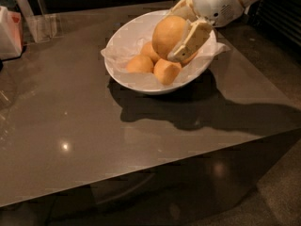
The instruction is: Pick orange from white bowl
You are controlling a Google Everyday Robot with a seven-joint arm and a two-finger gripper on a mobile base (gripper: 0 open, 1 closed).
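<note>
Table: dark, glossy brown tabletop.
Centre back: white bowl lined with crinkled paper.
Far left corner: clear plastic stand.
Left edge: white packet, partly out of view.
Gripper: above the bowl, clamped round the orange.

The right half of the white bowl is blocked by the gripper, clamped on the orange above the other fruit, with its arm filling the space behind and right of the bowl. Four other oranges crowd the bowl's middle, leaving only its left wall free. The table in front and left of the bowl lies open; a clear plastic stand and a white packet stand close together, far left of the bowl.
</note>
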